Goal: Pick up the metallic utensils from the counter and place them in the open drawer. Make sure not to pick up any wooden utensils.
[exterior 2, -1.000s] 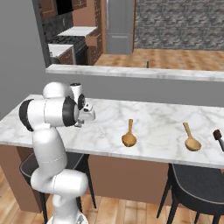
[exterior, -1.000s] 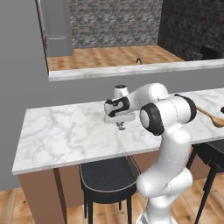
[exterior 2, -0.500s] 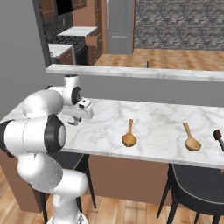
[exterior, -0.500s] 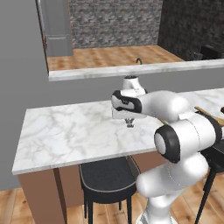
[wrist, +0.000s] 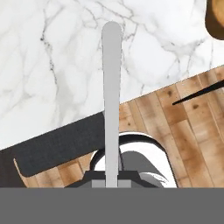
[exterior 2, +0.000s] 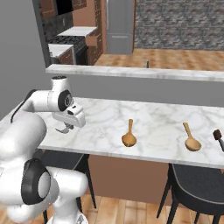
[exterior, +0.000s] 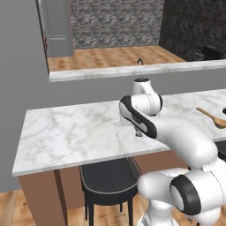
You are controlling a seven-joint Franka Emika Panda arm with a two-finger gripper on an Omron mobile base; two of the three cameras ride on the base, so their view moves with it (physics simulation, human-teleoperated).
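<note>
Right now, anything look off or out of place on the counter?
Nothing spilled or damaged. The gripper holds a thin silver utensil above the counter. Two wooden spoons lie flat, apart, and a dark-handled utensil sits at the right edge.

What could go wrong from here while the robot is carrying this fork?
The gripper appears to hold the fork by one end, so its long free part could pivot or slip in transit. The grip sits past the counter edge, above the stool and floor, so a drop would land there. The dark-handled utensil lies close beside a wooden spoon, so the next grasp could catch the wrong one.
</note>
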